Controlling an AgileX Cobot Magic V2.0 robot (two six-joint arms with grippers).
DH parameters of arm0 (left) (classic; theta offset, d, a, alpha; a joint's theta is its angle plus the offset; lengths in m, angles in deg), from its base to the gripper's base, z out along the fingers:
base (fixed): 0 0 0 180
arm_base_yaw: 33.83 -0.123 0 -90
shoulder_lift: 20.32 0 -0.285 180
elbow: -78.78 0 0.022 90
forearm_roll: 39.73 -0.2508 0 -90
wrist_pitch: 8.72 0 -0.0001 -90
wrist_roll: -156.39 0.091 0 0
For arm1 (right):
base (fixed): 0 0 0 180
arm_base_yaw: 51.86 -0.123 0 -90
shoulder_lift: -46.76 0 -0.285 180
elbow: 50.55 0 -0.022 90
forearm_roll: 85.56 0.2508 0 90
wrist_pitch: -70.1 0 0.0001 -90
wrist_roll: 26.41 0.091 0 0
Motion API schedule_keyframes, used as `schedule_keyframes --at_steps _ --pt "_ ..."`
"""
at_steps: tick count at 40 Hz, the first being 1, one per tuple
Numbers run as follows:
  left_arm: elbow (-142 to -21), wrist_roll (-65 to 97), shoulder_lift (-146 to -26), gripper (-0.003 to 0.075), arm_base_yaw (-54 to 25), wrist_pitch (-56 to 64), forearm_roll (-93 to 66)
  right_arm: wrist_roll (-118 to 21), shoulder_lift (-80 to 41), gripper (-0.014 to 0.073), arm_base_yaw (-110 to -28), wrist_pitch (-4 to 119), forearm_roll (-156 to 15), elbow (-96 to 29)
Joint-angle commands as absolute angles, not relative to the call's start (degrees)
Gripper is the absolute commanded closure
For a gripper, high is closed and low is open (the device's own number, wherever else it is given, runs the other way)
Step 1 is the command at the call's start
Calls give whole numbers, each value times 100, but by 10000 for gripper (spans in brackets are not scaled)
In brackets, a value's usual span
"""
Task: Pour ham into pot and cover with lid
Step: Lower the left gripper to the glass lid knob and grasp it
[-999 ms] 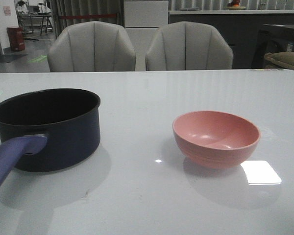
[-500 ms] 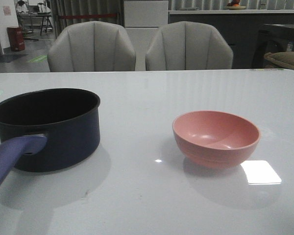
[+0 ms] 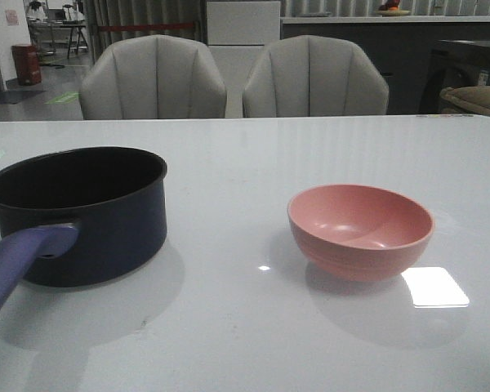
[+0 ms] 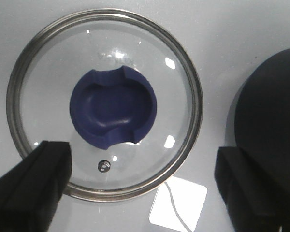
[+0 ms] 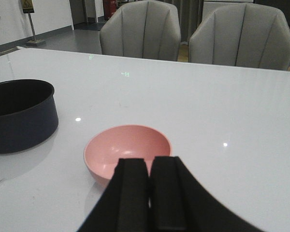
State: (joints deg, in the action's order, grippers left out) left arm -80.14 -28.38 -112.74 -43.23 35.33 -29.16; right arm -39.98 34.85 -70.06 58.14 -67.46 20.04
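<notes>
Ham was not plainly visible in any view; the inside of the pink bowl (image 3: 360, 231) looked bare from the front, though only a thin orange sliver showed at the edge of the left wrist picture, too small to name. Nearest the robot, the right gripper (image 5: 150, 193) hung with its fingers slightly apart, just short of the bowl. The left gripper (image 4: 140, 188) was spread wide above the glass lid (image 4: 104, 103), which lay flat on the worktop (image 3: 253, 155) beside the pot (image 3: 82, 214), its blue knob (image 4: 113, 109) upward. The pot stood open to the left, well apart from the bowl, its handle (image 3: 20, 261) pointing back toward the robot.

I judged the risks to be these: a pinch on the bowl's thin rim could slip and tip it, the long handle could be knocked by the left arm, and a glass lid taken off-centre at the knob could tilt and clatter against the pot's rim.

Counted: one pot, one lid, one bowl, two grippers. Farthest back stood two grey chairs (image 3: 153, 79).
</notes>
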Motion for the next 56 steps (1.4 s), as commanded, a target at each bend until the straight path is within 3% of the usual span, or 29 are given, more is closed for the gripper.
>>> schedule_keyframes --at_steps 1,35,56 --pt "-8364 -2915 -11375 92 -4303 3484 -2925 -4068 3447 445 -7008 6258 -6734 1829" --pt "-8875 -3229 -12598 93 -4303 3523 -3299 -4068 3447 445 -7008 6258 -6734 1829" --pt "-8927 -3229 -12657 95 -4303 3448 -3534 -4068 3447 445 -7008 6258 -6734 1829"
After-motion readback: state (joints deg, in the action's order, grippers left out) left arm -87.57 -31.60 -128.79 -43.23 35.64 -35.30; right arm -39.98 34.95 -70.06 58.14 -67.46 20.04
